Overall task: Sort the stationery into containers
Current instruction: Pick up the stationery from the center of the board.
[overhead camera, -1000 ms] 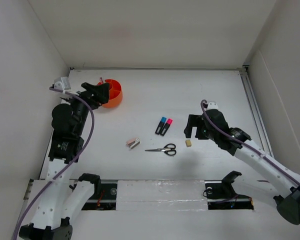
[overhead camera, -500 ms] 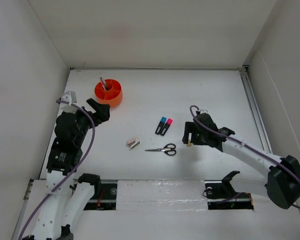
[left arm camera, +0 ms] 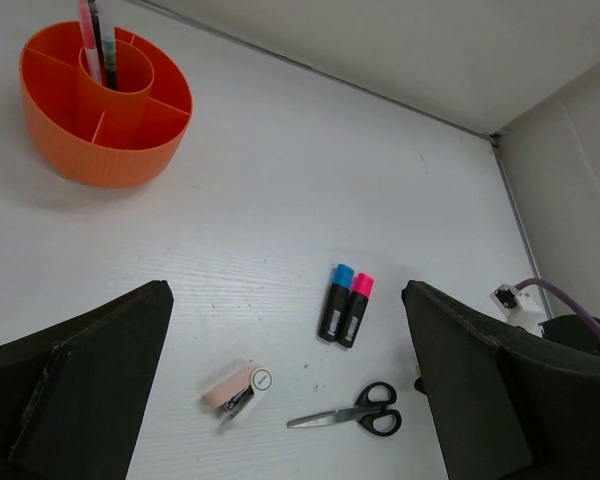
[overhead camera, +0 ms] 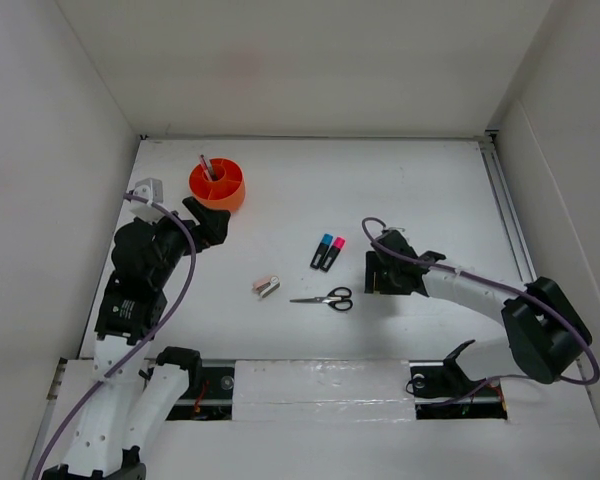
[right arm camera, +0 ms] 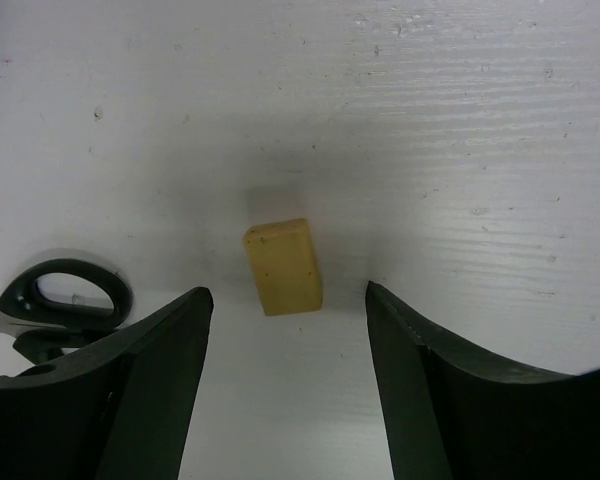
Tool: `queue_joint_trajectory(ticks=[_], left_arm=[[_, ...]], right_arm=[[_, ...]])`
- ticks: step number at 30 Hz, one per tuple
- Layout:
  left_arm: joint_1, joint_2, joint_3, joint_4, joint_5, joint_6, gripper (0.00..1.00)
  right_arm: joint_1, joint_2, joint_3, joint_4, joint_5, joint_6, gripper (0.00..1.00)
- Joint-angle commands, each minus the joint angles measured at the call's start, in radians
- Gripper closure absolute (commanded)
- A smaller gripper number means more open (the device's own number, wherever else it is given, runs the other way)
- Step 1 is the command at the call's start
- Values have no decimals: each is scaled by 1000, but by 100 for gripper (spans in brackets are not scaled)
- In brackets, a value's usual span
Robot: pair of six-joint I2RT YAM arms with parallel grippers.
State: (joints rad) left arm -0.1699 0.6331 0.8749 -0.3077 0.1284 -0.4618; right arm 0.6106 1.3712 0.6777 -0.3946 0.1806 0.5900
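Note:
The tan eraser lies on the table between the fingertips of my right gripper. Its jaws are open, with a gap on each side of the eraser. From above, the right gripper hides the eraser. My left gripper hangs open and empty just in front of the orange tub, where two pens stand in the middle cup. The blue-capped and pink-capped highlighters, the black-handled scissors and the beige stapler lie mid-table. In the left wrist view, the left gripper is open above them.
The scissors' handle lies just left of my right gripper's left finger. White walls enclose the table at the back and on both sides. A rail runs along the right edge.
My right gripper has moved left and come down over the eraser, its jaws narrowing. My left arm has drawn back from over the tub toward the near side.

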Motion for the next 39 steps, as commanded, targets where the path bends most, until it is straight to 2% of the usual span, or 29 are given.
queue_joint_trajectory(ticks=[1, 6, 17, 19, 24, 39], left_arm=[[-2, 2, -5, 33, 22, 15, 0], [-2, 13, -5, 33, 42, 25, 0], [-2, 22, -5, 33, 51, 25, 0], [-2, 22, -5, 33, 51, 25, 0], [-2, 22, -5, 33, 51, 25, 0], [-2, 31, -5, 33, 70, 34, 0]], right_arm=[[18, 3, 20, 46, 17, 19, 31], [38, 14, -1, 47, 26, 37, 39], [83, 126, 60, 3, 71, 56, 43], [83, 137, 69, -6, 71, 56, 48], [110, 166, 80, -24, 91, 74, 50], [169, 200, 102, -93, 100, 131, 45]])
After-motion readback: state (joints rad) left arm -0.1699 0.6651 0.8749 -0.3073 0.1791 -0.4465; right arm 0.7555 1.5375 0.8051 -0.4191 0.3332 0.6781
